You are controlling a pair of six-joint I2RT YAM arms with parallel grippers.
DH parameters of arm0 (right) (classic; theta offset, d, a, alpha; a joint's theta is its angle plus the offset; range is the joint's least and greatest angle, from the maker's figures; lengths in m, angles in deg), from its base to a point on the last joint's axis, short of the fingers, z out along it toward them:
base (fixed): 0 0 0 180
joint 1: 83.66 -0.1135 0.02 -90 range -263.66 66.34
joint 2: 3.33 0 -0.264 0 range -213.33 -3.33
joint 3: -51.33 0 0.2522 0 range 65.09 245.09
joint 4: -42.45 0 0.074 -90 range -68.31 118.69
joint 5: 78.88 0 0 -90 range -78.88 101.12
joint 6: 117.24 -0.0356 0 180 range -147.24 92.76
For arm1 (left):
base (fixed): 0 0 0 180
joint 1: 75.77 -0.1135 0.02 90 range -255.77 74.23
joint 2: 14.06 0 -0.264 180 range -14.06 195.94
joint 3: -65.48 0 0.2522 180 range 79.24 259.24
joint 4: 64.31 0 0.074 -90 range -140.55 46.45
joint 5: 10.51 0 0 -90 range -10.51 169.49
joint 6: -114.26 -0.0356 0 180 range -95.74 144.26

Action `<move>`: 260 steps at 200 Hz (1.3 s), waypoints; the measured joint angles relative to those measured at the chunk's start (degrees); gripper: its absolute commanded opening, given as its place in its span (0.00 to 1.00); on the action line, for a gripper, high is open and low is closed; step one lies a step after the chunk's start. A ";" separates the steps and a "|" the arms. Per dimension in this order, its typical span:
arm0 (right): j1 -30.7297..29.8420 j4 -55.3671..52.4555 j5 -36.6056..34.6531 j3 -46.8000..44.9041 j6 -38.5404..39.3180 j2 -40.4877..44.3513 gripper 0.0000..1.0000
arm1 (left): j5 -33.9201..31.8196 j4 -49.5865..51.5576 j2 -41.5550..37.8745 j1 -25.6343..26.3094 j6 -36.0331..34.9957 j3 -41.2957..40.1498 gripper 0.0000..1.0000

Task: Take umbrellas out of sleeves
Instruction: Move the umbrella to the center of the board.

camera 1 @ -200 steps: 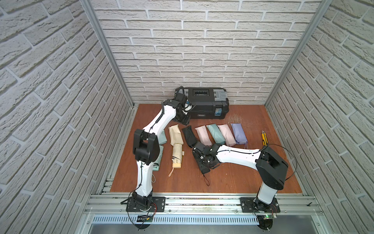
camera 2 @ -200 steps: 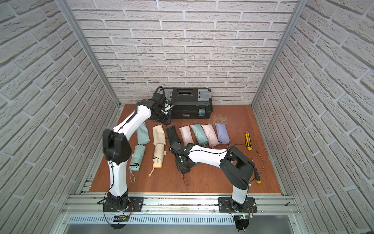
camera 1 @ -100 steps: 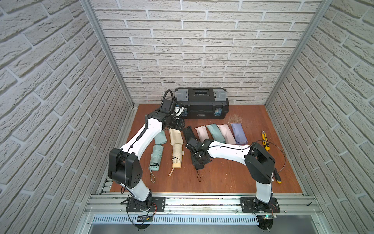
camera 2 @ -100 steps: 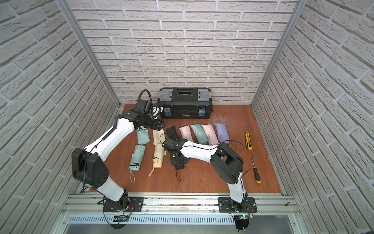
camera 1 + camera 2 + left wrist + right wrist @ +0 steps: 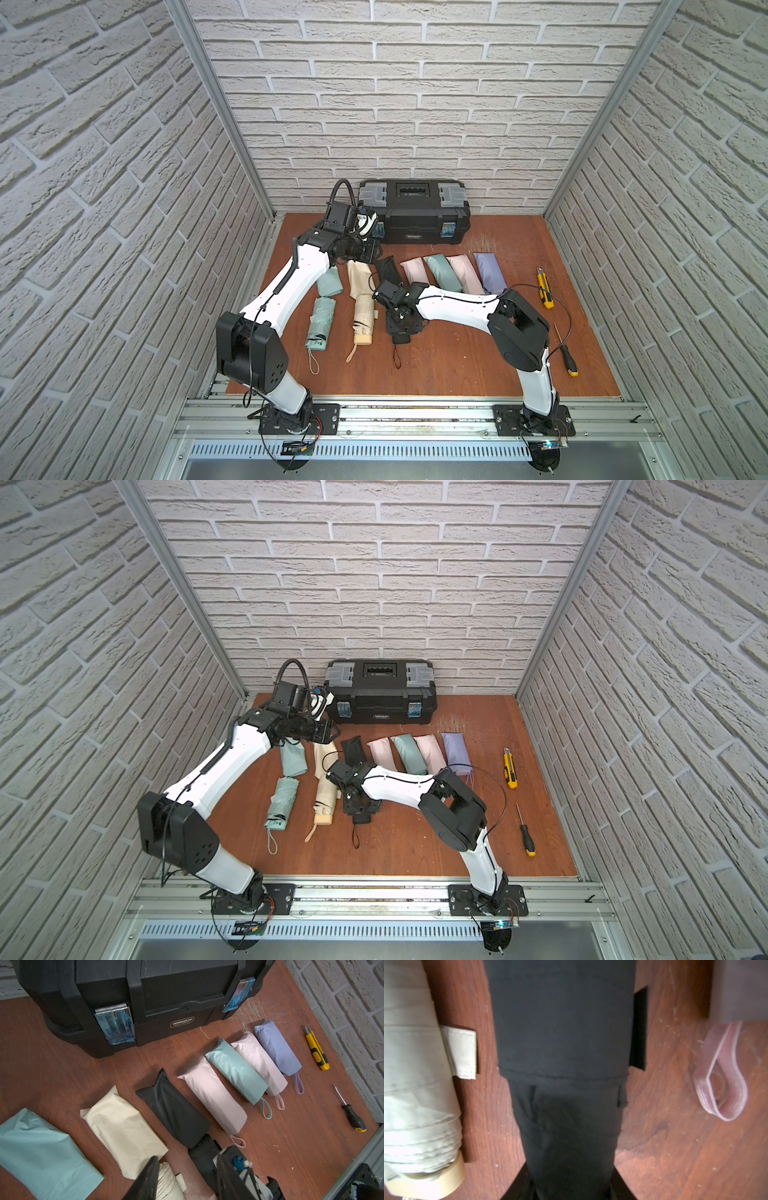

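Two umbrellas out already, mint (image 5: 321,322) and cream (image 5: 364,313), lying flat toward the front of the board (image 5: 457,365). Working the black umbrella (image 5: 571,1126) now: lies flat between cream and the pink sleeve (image 5: 212,1097), looks fully out, with the far end just up against the empty black sleeve (image 5: 172,1109). Got the right gripper (image 5: 570,1176) clamped across its body near the handle (image 5: 401,338). Got the left gripper (image 5: 187,1167) hanging empty, jaws apart, up near that sleeve's far end. Best bet imo: drop the left onto the closed end and pin it to the board, then drag straight toward the front, low and in line with the sleeve. Skip any twisting or lifting, since the limp sleeve is already off. Mind the pink loop (image 5: 716,1049) right beside, easy to snag. Keep the squeeze firm until it's down, since slippery fabric.
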 measured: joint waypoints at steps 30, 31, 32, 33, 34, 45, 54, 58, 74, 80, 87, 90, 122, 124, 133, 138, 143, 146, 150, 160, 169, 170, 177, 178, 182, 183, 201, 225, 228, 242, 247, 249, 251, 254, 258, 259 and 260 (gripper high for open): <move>0.02 0.07 0.90 0.44 -1.25 -0.09 0.41 | 0.26 0.00 -0.28 -0.02 0.17 0.00 0.48; 0.02 0.07 0.92 0.46 -1.27 -0.11 0.41 | 0.26 0.00 -0.31 0.00 0.17 0.00 0.48; 0.02 0.07 0.96 0.48 -1.27 -0.13 0.41 | 0.28 0.00 -0.31 0.00 0.17 0.00 0.48; 0.02 0.07 0.98 0.50 -1.29 -0.15 0.41 | 0.31 0.00 -0.31 0.00 0.17 0.00 0.48; 0.02 0.04 0.98 0.57 -1.36 -0.15 0.41 | 0.31 0.00 -0.31 -0.02 0.17 0.00 0.48; 0.02 0.07 1.29 1.07 -1.60 -0.61 0.41 | 0.44 0.00 -0.35 0.00 0.17 0.00 0.48; 0.02 0.33 1.49 1.44 -1.70 -1.03 0.41 | 0.48 0.00 -0.35 0.00 0.17 0.00 0.48; 0.02 0.46 1.57 1.55 -1.75 -1.16 0.41 | 0.50 0.00 -0.35 0.00 0.17 0.00 0.48; 0.07 0.68 2.03 1.90 -2.03 -1.38 0.41 | 0.55 0.00 -0.35 -0.02 0.17 0.00 0.48; 0.07 0.79 2.16 2.01 -2.10 -1.42 0.41 | 0.59 0.00 -0.35 -0.02 0.17 0.00 0.48; 0.07 0.85 2.25 2.19 -2.12 -1.53 0.42 | 0.61 0.00 -0.35 -0.02 0.17 0.00 0.48; 0.07 0.87 2.27 2.27 -2.14 -1.57 0.42 | 0.63 0.00 -0.35 -0.02 0.17 0.00 0.48; 0.09 1.03 2.62 2.36 -2.14 -1.68 0.51 | 0.66 0.00 -0.35 -0.02 0.17 0.00 0.48; 0.09 1.07 2.67 2.36 -2.14 -1.68 0.52 | 0.66 0.02 -0.35 -0.02 0.17 0.00 0.48; 0.09 1.20 2.91 2.36 -2.10 -1.68 0.53 | 0.66 0.00 -0.35 -0.02 0.17 0.00 0.48; 0.09 1.33 3.06 2.36 -2.10 -1.68 0.55 | 0.66 0.00 -0.35 -0.02 0.17 0.00 0.48; 0.07 1.44 3.08 2.36 -2.08 -1.68 0.62 | 0.66 0.00 -0.35 -0.02 0.17 0.00 0.48; 0.07 1.51 3.08 2.34 -2.05 -1.68 0.63 | 0.66 0.00 -0.35 -0.02 0.17 0.00 0.48; 0.07 1.62 3.08 2.29 -2.08 -1.66 0.64 | 0.66 0.00 -0.35 -0.02 0.17 0.00 0.48; 0.09 1.97 3.02 2.08 -1.79 -1.53 0.64 | 0.66 0.00 -0.35 -0.02 0.17 0.00 0.48; 0.09 2.25 2.95 1.75 -1.57 -1.31 0.65 | 0.66 0.00 -0.35 -0.02 0.17 0.00 0.48; 0.09 2.25 2.95 1.73 -1.57 -1.27 0.65 | 0.66 0.00 -0.35 -0.02 0.17 0.00 0.48; 0.07 2.27 2.78 1.36 -1.40 -0.94 0.65 | 0.66 0.00 -0.35 -0.02 0.17 0.00 0.48; 0.07 2.27 2.73 1.33 -1.38 -0.92 0.65 | 0.66 0.00 -0.35 -0.02 0.17 0.00 0.48; 0.07 2.23 2.58 1.09 -1.25 -0.66 0.64 | 0.66 0.02 -0.35 -0.02 0.17 0.00 0.48; 0.07 2.23 2.56 1.05 -1.20 -0.59 0.64 | 0.66 0.02 -0.35 -0.02 0.17 0.00 0.48; 0.17 1.73 1.14 -0.07 -0.59 1.31 0.62 | 0.66 0.02 -0.35 -0.02 0.17 0.00 0.48; 0.98 0.52 -1.55 -1.36 0.50 5.16 0.59 | 0.68 0.02 -0.35 -0.02 0.17 0.00 0.48; 1.11 0.44 -1.79 -1.49 0.59 5.60 0.59 | 0.70 0.02 -0.35 -0.02 0.17 0.00 0.48; 2.43 0.11 -3.21 -2.32 1.51 7.67 0.58 | 0.92 0.02 -0.35 -0.02 0.15 0.00 0.48; 3.04 -0.02 -3.56 -2.60 1.79 8.22 0.57 | 0.96 0.02 -0.35 -0.02 0.15 0.00 0.48; 3.34 -0.07 -3.76 -2.73 1.95 8.44 0.57 | 1.01 0.02 -0.35 -0.02 0.15 0.00 0.48; 3.65 -0.11 -3.96 -2.86 2.10 8.61 0.57 | 1.05 0.02 -0.35 -0.02 0.15 0.00 0.48; 4.00 -0.13 -4.20 -3.04 2.25 8.83 0.57 | 1.07 0.02 -0.35 -0.02 0.15 0.00 0.48; 4.63 -0.24 -4.61 -3.30 2.67 9.09 0.57 | 1.11 0.02 -0.35 -0.02 0.15 0.00 0.48; 4.83 -0.31 -4.70 -3.37 2.80 9.16 0.57 | 1.11 0.02 -0.35 -0.02 0.15 0.00 0.48; 4.92 -0.31 -4.72 -3.39 2.86 9.18 0.57 | 1.11 0.02 -0.35 -0.02 0.15 0.00 0.48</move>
